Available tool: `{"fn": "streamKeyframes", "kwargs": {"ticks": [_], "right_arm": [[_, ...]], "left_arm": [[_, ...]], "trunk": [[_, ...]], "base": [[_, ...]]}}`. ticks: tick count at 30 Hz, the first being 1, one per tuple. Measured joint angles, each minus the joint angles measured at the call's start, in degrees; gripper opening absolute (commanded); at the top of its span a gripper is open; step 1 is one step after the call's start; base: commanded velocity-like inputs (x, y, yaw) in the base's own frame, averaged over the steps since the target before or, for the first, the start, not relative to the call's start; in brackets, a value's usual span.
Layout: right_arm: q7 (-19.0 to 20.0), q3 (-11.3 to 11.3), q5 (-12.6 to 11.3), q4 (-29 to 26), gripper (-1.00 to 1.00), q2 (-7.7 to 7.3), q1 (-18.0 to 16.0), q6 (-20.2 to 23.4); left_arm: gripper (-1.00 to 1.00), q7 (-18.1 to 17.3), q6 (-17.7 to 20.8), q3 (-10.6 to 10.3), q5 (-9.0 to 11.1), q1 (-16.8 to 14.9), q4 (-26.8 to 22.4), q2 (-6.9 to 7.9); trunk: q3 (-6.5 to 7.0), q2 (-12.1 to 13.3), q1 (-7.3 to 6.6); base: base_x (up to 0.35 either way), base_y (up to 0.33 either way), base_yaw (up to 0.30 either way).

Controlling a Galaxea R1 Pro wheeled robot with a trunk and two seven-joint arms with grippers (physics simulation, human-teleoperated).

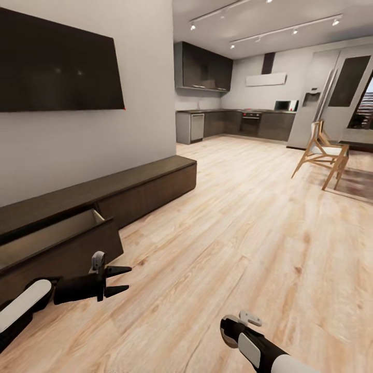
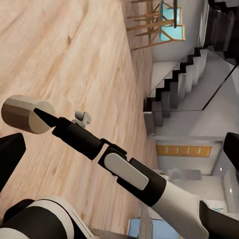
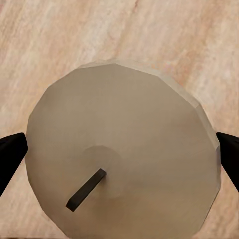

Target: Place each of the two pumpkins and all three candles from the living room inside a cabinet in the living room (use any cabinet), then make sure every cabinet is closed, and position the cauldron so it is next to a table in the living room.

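A beige-tan candle (image 3: 119, 149) with a dark wick sits between the fingers of my right gripper (image 3: 119, 154), which is shut on it. The left wrist view shows the same candle (image 2: 25, 115) at the tip of my right arm (image 2: 134, 174), above the wood floor. My right arm (image 1: 248, 342) is low at the front of the head view. The long, low, dark brown cabinet (image 1: 150, 184) runs along the left wall. One of its fronts (image 1: 57, 254) is pulled out, showing a pale interior. My left gripper (image 1: 128, 278) hovers open and empty just right of that front.
A dark TV (image 1: 57, 67) hangs on the wall above the cabinet. A wooden chair (image 1: 324, 153) stands at the right, with a kitchen (image 1: 233, 124) behind it. Wood floor (image 1: 233, 233) stretches between them. Stairs (image 2: 184, 74) appear in the left wrist view.
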Motion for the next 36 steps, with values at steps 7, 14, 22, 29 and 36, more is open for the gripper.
{"fn": "streamKeyframes", "kwargs": {"ticks": [7, 14, 22, 29, 36], "right_arm": [[0.0, 0.0, -0.02, 0.0, -1.0, 0.0, 0.0, -0.04], [0.0, 0.0, -0.01, 0.0, -1.0, 0.0, 0.0, -0.03], [0.08, 0.0, -0.02, 0.0, -1.0, 0.0, 0.0, -0.05], [0.09, 0.0, -0.02, 0.0, -1.0, 0.0, 0.0, -0.06], [0.09, 0.0, -0.02, 0.0, -1.0, 0.0, 0.0, -0.06]], "left_arm": [[1.0, 0.01, 0.0, -0.01, 0.0, -0.01, 0.0, -0.03], [1.0, -0.05, 0.0, 0.02, 0.08, 0.0, -0.03, -0.09], [1.0, -0.06, 0.0, 0.0, 0.1, 0.0, -0.06, -0.08], [1.0, -0.06, 0.0, 0.08, 0.1, 0.0, 0.0, -0.04], [1.0, -0.06, 0.0, 0.09, 0.1, 0.0, 0.01, 0.0]], "trunk": [[-0.35, 0.0, 0.0], [-0.69, 0.0, 0.0], [-1.09, 0.0, 0.0], [-1.43, 0.0, 0.0], [-1.78, 0.0, 0.0]], "base": [[0.0, 0.0, 0.253], [0.0, 0.0, 0.253], [0.0, 0.0, 0.253], [0.0, 0.0, 0.253], [0.0, 0.0, 0.253]]}}
